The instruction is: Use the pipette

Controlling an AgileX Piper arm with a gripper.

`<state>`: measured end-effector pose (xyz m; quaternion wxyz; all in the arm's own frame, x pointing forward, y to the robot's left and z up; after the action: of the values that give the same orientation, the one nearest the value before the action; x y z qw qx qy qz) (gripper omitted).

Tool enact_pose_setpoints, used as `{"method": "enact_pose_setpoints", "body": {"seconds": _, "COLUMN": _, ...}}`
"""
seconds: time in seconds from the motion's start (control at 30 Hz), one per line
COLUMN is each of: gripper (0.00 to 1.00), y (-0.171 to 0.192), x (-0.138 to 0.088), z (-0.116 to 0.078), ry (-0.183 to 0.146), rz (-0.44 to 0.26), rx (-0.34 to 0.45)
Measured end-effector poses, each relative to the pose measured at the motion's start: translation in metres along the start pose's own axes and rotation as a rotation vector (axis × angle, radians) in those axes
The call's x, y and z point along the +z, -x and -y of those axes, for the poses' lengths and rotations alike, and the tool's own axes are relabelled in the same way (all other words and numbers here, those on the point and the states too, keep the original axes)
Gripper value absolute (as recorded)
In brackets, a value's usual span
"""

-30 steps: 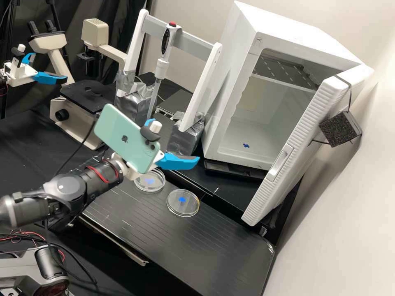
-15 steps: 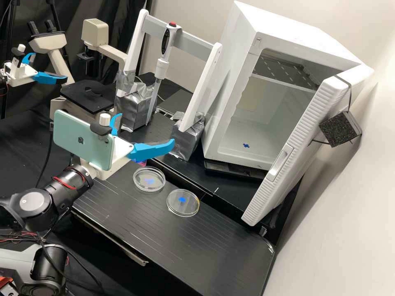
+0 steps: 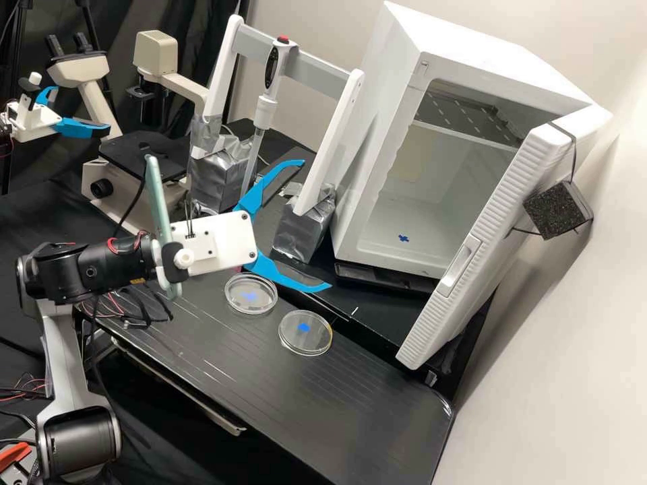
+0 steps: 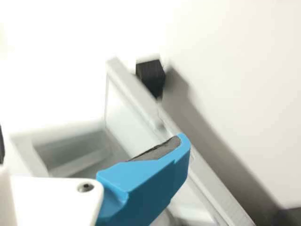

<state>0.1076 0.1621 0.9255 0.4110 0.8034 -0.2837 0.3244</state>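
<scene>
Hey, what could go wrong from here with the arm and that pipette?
The open claw could bump the pipette and jolt it in its white stand, since one finger shows close to its lower end. The other finger shows near a petri dish, so a low swing might shove the dish.

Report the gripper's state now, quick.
Gripper: open, fingers spread wide, holding nothing.

A laboratory, as the high view shows: microscope (image 3: 127, 160) at 10 o'clock, pipette (image 3: 265, 113) near 12, 2 petri dishes (image 3: 305, 331) at 7.
</scene>
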Motion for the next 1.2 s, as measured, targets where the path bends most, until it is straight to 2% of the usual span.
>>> {"method": "enact_pose_setpoints", "body": {"seconds": 0.07, "gripper": 1.00, "y": 0.000, "x": -0.003, "z": 0.000, "ry": -0.031, "rz": -0.014, "rx": 0.013}}
{"method": "enact_pose_setpoints", "body": {"seconds": 0.17, "gripper": 1.00, "y": 0.000, "x": -0.003, "z": 0.000, "ry": -0.053, "rz": -0.019, "rx": 0.020}}
{"method": "enact_pose_setpoints", "body": {"seconds": 0.3, "gripper": 1.00, "y": 0.000, "x": -0.005, "z": -0.002, "ry": -0.052, "rz": -0.033, "rx": 0.035}}
{"method": "enact_pose_setpoints", "body": {"seconds": 0.37, "gripper": 1.00, "y": 0.002, "x": -0.006, "z": -0.003, "ry": -0.035, "rz": -0.043, "rx": 0.038}}
{"method": "enact_pose_setpoints", "body": {"seconds": 0.47, "gripper": 1.00, "y": 0.009, "x": -0.010, "z": 0.001, "ry": -0.006, "rz": -0.048, "rx": -0.028}}
{"method": "enact_pose_setpoints", "body": {"seconds": 0.57, "gripper": 1.00, "y": 0.017, "x": -0.012, "z": 0.008, "ry": 0.041, "rz": -0.036, "rx": -0.143}}
{"method": "enact_pose_setpoints", "body": {"seconds": 0.63, "gripper": 1.00, "y": 0.028, "x": -0.011, "z": 0.013, "ry": 0.102, "rz": -0.029, "rx": -0.296}}
{"method": "enact_pose_setpoints", "body": {"seconds": 0.7, "gripper": 1.00, "y": 0.039, "x": -0.009, "z": 0.015, "ry": 0.138, "rz": -0.038, "rx": -0.416}}
{"method": "enact_pose_setpoints", "body": {"seconds": 0.8, "gripper": 1.00, "y": 0.058, "x": -0.008, "z": 0.015, "ry": 0.208, "rz": -0.094, "rx": -0.619}}
{"method": "enact_pose_setpoints", "body": {"seconds": 0.87, "gripper": 1.00, "y": 0.071, "x": -0.009, "z": 0.013, "ry": 0.254, "rz": -0.160, "rx": -0.745}}
{"method": "enact_pose_setpoints", "body": {"seconds": 1.0, "gripper": 1.00, "y": 0.086, "x": -0.015, "z": 0.009, "ry": 0.315, "rz": -0.269, "rx": -0.879}}
{"method": "enact_pose_setpoints", "body": {"seconds": 1.07, "gripper": 1.00, "y": 0.089, "x": -0.016, "z": 0.008, "ry": 0.338, "rz": -0.305, "rx": -0.912}}
{"method": "enact_pose_setpoints", "body": {"seconds": 1.1, "gripper": 1.00, "y": 0.090, "x": -0.017, "z": 0.006, "ry": 0.338, "rz": -0.319, "rx": -0.935}}
{"method": "enact_pose_setpoints", "body": {"seconds": 1.13, "gripper": 1.00, "y": 0.089, "x": -0.017, "z": 0.004, "ry": 0.354, "rz": -0.339, "rx": -0.954}}
{"method": "enact_pose_setpoints", "body": {"seconds": 1.2, "gripper": 1.00, "y": 0.084, "x": -0.015, "z": -0.002, "ry": 0.350, "rz": -0.380, "rx": -1.031}}
